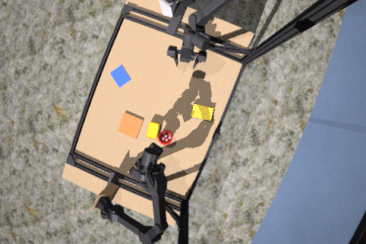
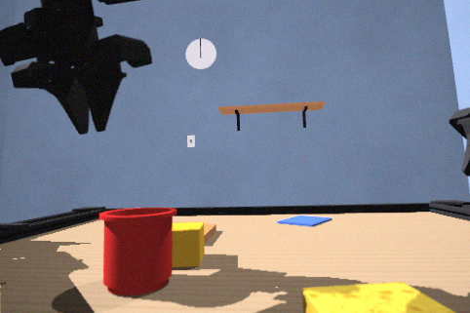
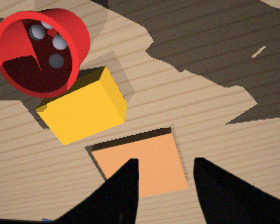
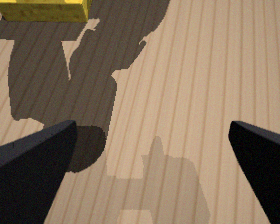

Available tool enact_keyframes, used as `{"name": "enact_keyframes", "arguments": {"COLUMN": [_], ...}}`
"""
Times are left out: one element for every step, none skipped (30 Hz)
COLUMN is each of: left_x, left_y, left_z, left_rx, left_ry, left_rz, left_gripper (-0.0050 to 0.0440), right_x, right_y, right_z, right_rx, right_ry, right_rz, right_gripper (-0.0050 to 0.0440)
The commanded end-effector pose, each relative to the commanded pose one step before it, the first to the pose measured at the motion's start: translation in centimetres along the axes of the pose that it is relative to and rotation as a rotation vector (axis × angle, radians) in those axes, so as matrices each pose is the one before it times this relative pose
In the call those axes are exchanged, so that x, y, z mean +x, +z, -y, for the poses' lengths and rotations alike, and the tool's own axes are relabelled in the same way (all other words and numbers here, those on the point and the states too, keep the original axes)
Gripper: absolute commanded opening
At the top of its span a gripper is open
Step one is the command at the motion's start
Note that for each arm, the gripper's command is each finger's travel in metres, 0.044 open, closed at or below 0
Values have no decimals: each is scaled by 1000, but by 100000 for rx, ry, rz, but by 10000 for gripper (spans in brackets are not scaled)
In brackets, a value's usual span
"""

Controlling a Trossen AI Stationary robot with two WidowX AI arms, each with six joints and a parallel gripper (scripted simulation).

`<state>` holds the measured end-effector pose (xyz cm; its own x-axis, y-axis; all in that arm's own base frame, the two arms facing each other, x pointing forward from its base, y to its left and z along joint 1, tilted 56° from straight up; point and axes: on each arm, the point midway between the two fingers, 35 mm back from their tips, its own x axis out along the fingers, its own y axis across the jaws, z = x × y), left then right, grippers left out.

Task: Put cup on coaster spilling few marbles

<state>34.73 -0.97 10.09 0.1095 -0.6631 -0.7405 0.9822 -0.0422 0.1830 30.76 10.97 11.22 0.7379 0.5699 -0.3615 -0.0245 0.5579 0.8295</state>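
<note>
The red cup (image 1: pixel 162 136) stands upright on the table with several grey marbles inside; it also shows in the exterior view (image 2: pixel 137 250) and the left wrist view (image 3: pixel 40 50). A flat orange square (image 1: pixel 130 125) lies to its left, past a yellow block (image 1: pixel 153 130). A thin blue square (image 1: pixel 121 75) lies farther off. I cannot tell which square is the coaster. My left gripper (image 1: pixel 153 150) hovers high above the table near the cup, its fingers narrowly open and empty, off to one side of the orange square (image 3: pixel 141 165). My right gripper (image 1: pixel 187 58) is wide open and empty at the far end.
The yellow block (image 3: pixel 83 107) touches or nearly touches the cup's side. A yellow sponge (image 1: pixel 203 112) lies right of the cup and shows in the right wrist view (image 4: pixel 43 10). A black frame rail runs round the table.
</note>
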Motion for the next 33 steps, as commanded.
{"name": "enact_keyframes", "arguments": {"left_x": [117,47,48,50,52,54,57,0,0,58,131,67,65,66,69,71,72,73,74,77,78,79,81,83,0,0,86,190,93,93,93,94,96], "left_y": [151,82,90,99,108,117,126,0,0,133,321,162,160,163,171,176,180,182,184,189,191,191,194,197,0,0,199,432,203,200,196,193,191], "left_z": [-1228,-219,-210,-206,-203,-197,-193,0,0,-185,-366,-169,-153,-143,-137,-129,-120,-110,-101,-93,-84,-74,-66,-57,0,0,-49,-62,-21,-11,-3,6,14], "left_rx": [-20100,-4237,-4275,-4316,-4335,-4374,-4360,0,0,-9616,-4344,-4325,-4277,-4335,-4365,-4352,-4292,-4275,-4329,-4316,-4265,-4299,-4322,-4369,0,0,-9625,-4234,-4394,-4334,-4312,-4307,-4289], "left_ry": [241,-82,-96,-112,-129,-145,-162,0,0,-184,-445,-232,-233,-242,-257,-270,-280,-287,-295,-307,-315,-319,-328,-336,0,0,-348,-763,-365,-362,-359,-358,-357], "left_rz": [912,340,329,327,325,320,316,0,0,303,621,292,267,252,244,233,220,204,190,178,164,147,133,119,0,0,95,147,52,35,17,1,-16], "left_gripper": [135,135,135,135,135,135,135,135,135,135,135,135,135,135,135,135,135,135,135,135,135,135,135,135,135,135,135,135,135,135,135,135,135], "right_x": [1,0,0,0,0,0,0,0,0,0,0,0,0,0,0,0,0,0,0,0,0,0,0,0,0,0,0,0,0,0,0,0,0], "right_y": [7,0,0,0,0,0,0,0,0,0,0,0,0,0,0,0,0,0,0,0,0,0,0,0,0,0,0,0,0,0,0,0,0], "right_z": [23,1,1,1,1,1,1,0,0,1,2,1,1,1,1,1,1,1,1,1,1,1,1,1,0,0,1,2,1,1,1,1,1], "right_rx": [-185,-10,-9,-10,-10,-10,-10,0,0,-10,-21,-10,-10,-10,-10,-10,-10,-10,-9,-10,-10,-9,-10,-10,0,0,-10,-21,-10,-10,-10,-10,-10], "right_ry": [-130,-5,-5,-5,-5,-5,-5,0,0,-5,-10,-5,-5,-5,-5,-5,-5,-5,-5,-5,-5,-5,-5,-5,0,0,-5,-10,-5,-5,-5,-5,-5], "right_rz": [-31,-1,-1,-1,-1,-1,-1,0,0,-1,-3,-1,-1,-1,-1,-1,-1,-1,-1,-1,-1,-1,-1,-1,0,0,-1,-3,-1,-1,-1,-1,-1], "right_gripper": [400,400,400,400,400,400,400,400,400,400,400,400,400,400,400,400,400,400,400,400,400,400,400,400,400,400,400,400,400,400,400,400,400]}}
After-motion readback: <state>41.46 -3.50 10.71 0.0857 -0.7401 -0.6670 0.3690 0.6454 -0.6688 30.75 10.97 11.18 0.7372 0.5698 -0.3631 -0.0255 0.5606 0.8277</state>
